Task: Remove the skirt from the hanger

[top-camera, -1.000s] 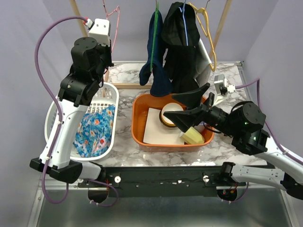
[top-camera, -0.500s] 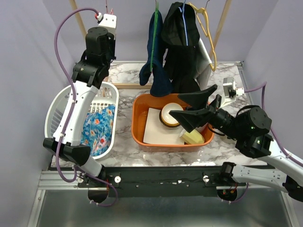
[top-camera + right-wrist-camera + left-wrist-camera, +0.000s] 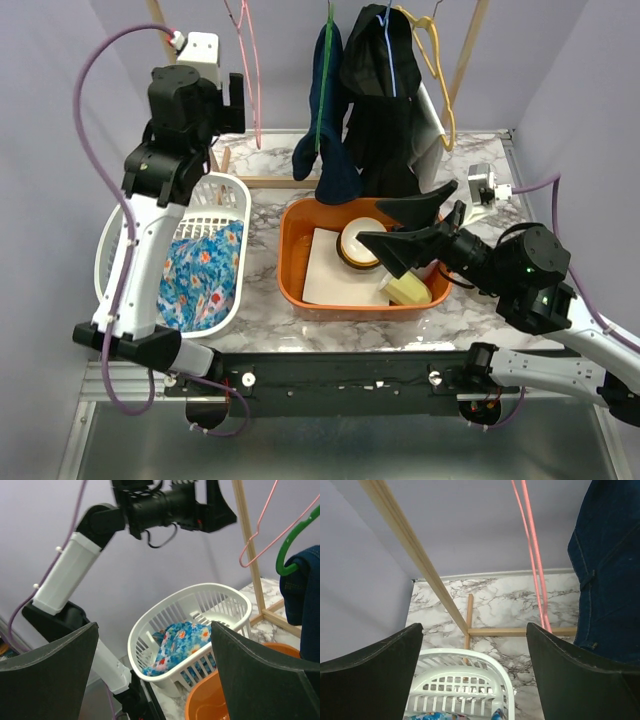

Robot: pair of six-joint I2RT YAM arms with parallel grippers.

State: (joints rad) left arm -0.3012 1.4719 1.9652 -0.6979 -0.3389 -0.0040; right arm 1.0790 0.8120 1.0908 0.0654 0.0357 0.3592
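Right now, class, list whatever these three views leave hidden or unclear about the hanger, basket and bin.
- Pink hanger: its hook is cut off by the top edge in every view.
- Floral fabric: in the top view, the left arm covers its left edge. In the right wrist view, the white basket wall hides its lower part.
- Yellow object in the orange bin: in the top view, the right gripper overlaps it, so its identity is unclear.

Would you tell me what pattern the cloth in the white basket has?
The cloth is blue floral, clearest in the top view.
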